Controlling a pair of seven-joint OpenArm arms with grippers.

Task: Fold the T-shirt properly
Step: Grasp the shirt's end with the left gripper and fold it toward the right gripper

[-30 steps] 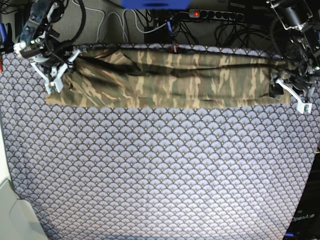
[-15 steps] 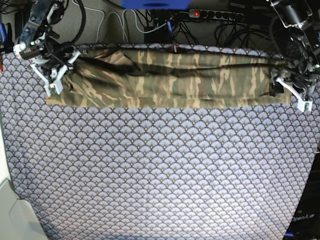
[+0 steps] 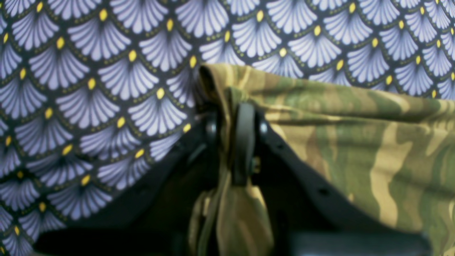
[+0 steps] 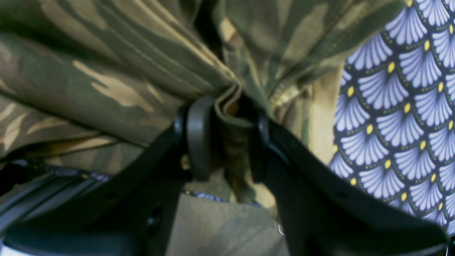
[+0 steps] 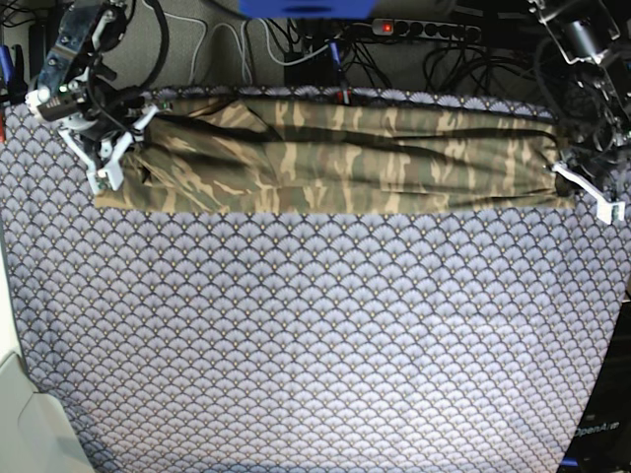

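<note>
The camouflage T-shirt [image 5: 345,158] lies as a long folded band across the far part of the purple scale-patterned tablecloth [image 5: 315,335]. My left gripper [image 5: 582,187] sits at the band's right end in the base view. In the left wrist view it [image 3: 234,121] is shut on a pinched corner of the T-shirt [image 3: 355,142]. My right gripper [image 5: 104,163] is at the band's left end. Seen from the right wrist, it [image 4: 231,121] is shut on a bunched fold of the T-shirt [image 4: 106,71], with the cloth slightly raised.
Behind the table's far edge are a power strip [image 5: 414,28] with a red light, tangled cables and a blue object [image 5: 306,8]. A pale surface [image 5: 20,424] shows at the near left corner. The cloth's right edge is close to the left arm.
The left gripper has shut on the T-shirt's right end. The band looks about as it did before. The right gripper has hardly moved with its end of the cloth.
</note>
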